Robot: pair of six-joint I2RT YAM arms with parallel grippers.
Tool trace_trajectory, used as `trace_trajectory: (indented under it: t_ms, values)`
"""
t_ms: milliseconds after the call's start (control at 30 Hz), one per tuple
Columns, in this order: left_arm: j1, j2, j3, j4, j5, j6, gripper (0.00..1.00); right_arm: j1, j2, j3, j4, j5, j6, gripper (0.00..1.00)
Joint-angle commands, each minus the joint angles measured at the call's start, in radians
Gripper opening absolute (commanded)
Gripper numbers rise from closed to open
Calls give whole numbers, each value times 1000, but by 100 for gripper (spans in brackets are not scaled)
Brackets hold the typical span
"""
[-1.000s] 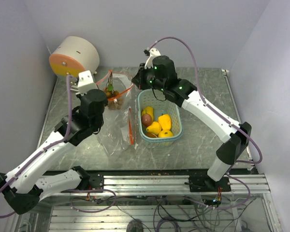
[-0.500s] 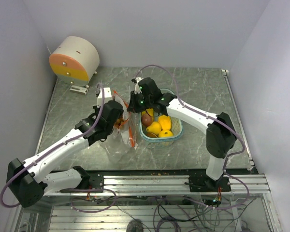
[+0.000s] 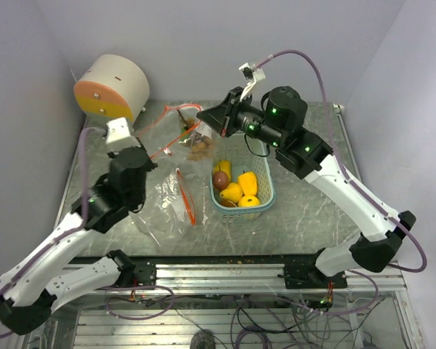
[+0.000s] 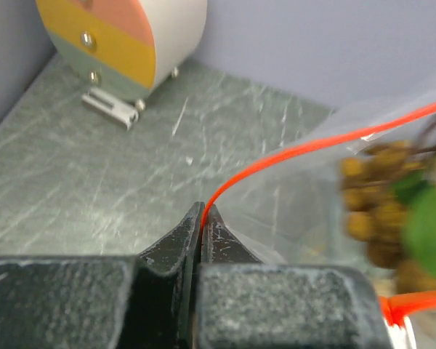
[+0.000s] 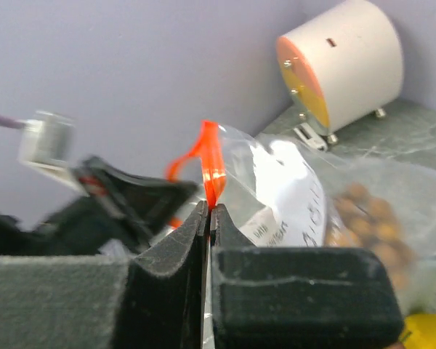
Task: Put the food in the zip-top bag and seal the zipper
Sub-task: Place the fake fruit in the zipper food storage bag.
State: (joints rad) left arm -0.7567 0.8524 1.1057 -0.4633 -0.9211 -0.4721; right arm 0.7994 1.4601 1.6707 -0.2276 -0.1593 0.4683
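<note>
Swung apart since a moment ago, the left gripper (image 4: 203,211) and right gripper (image 5: 207,207) each pinch the orange zipper (image 5: 212,163) of the bag (image 5: 283,196), with the grapes (image 3: 198,149) hanging inside between them, while the lemons (image 3: 248,182) stay in the basket (image 3: 267,196) below.

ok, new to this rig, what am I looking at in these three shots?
A robot's left arm and right arm, bolted at the near edge of a table. The overhead picture looks down on both; the other two come from a camera on each wrist. The left gripper and right gripper are both shut on the orange zipper edge of a clear zip-top bag, stretching its mouth between them. A grape bunch is inside. A light-blue basket holds yellow fruits and a dark red fruit. A round drum sits back-left.
</note>
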Motion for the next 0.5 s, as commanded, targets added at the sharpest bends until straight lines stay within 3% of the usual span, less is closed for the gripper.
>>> trace_trajectory:
  t_ms: [0, 300, 467]
  values:
    - [-4, 59, -90, -144, -34, -94, 7, -5, 76, -14, 21, -71, 8, 0]
    - [-4, -38, 9, -126, -53, 8, 7, -4, 43, -130, 44, -116, 16, 0]
    - [-3, -76, -79, -124, 10, -39, 7, -4, 38, -244, 55, -119, 19, 0]
